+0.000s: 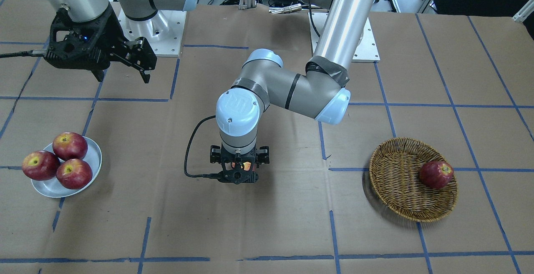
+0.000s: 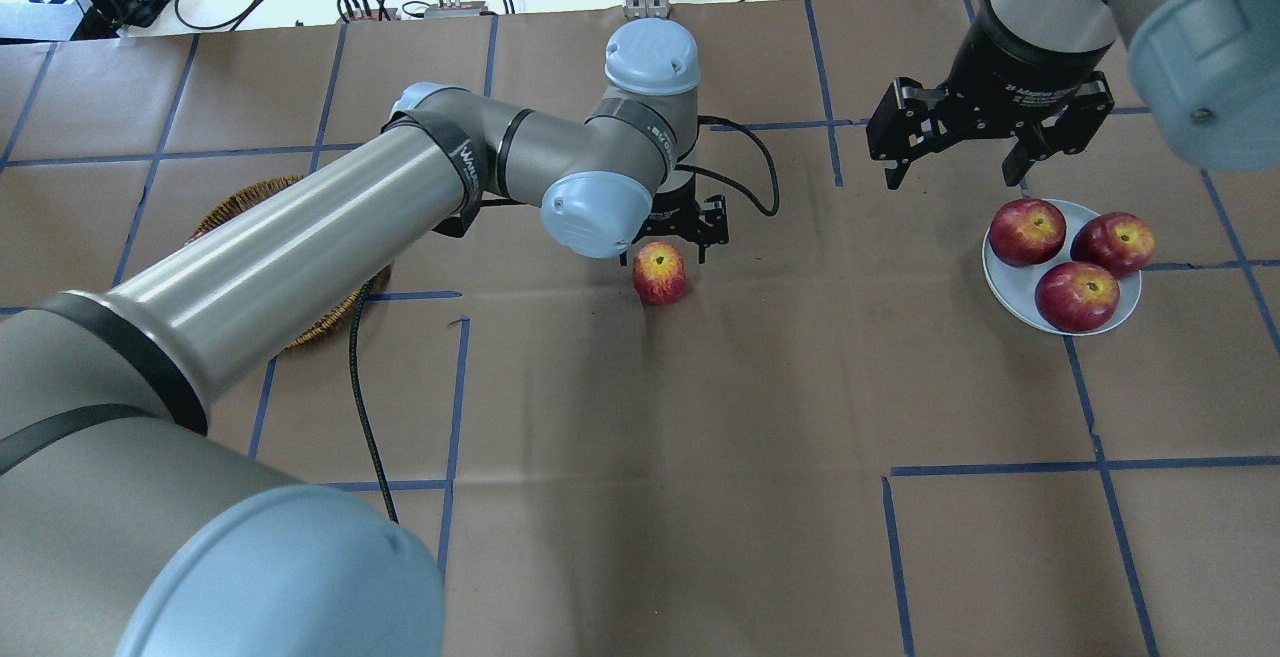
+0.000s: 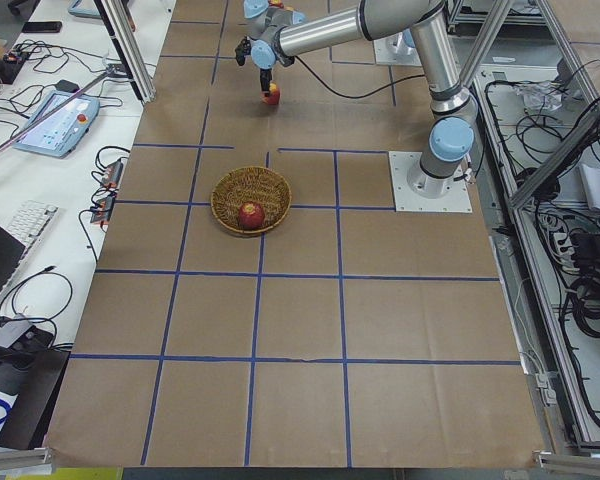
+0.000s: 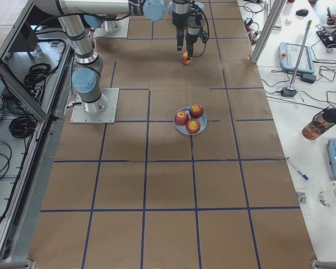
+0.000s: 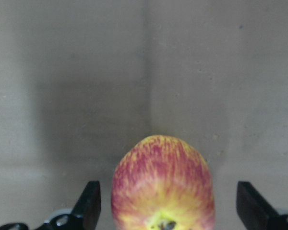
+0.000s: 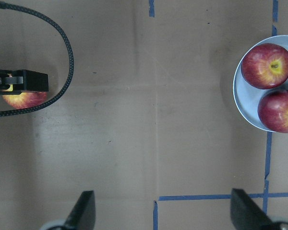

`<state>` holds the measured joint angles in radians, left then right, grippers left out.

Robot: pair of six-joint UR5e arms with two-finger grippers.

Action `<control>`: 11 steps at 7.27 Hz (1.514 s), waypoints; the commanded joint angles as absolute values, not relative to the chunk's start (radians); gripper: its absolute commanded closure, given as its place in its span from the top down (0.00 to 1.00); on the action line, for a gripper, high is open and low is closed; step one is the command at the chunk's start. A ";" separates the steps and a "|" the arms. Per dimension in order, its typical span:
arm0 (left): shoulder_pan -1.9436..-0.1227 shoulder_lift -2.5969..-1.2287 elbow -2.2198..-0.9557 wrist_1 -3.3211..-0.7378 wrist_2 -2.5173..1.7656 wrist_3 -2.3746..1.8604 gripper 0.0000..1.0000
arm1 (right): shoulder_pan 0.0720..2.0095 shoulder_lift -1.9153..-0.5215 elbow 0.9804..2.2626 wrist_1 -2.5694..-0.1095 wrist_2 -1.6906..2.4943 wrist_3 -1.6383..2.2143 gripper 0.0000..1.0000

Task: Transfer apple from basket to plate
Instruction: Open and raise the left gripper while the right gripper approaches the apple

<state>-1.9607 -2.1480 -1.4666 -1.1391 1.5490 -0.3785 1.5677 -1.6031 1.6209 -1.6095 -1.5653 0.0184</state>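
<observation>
The apple (image 2: 660,272), red streaked with yellow and with a yellowish top, stands on the brown paper at the table's middle, out of the basket (image 1: 400,182). My left gripper (image 2: 672,237) is right over it and open. In the left wrist view the apple (image 5: 163,184) sits between the two fingers (image 5: 90,201) with a gap on each side. The pale plate (image 2: 1010,287) holds three dark red apples (image 2: 1027,232). My right gripper (image 2: 955,172) hangs open and empty above the table beside the plate.
A dark red apple (image 1: 436,174) lies in the basket, most of which is under my left arm (image 2: 300,237) in the overhead view. The left wrist's black cable (image 1: 190,157) loops beside the gripper. Blue tape lines cross the brown paper.
</observation>
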 commanded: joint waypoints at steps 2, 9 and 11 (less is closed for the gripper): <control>-1.898 -1.978 -1.434 -1.277 1.552 -0.350 0.99 | 1.569 -1.591 1.594 -1.611 -1.580 0.018 1.00; -1.642 -1.660 -1.443 -1.624 1.559 -0.040 0.99 | 1.776 -1.367 1.594 -1.860 -1.578 0.245 1.00; -1.632 -1.609 -1.469 -1.664 1.565 -0.038 0.99 | 1.885 -1.222 1.594 -2.022 -1.580 0.386 1.00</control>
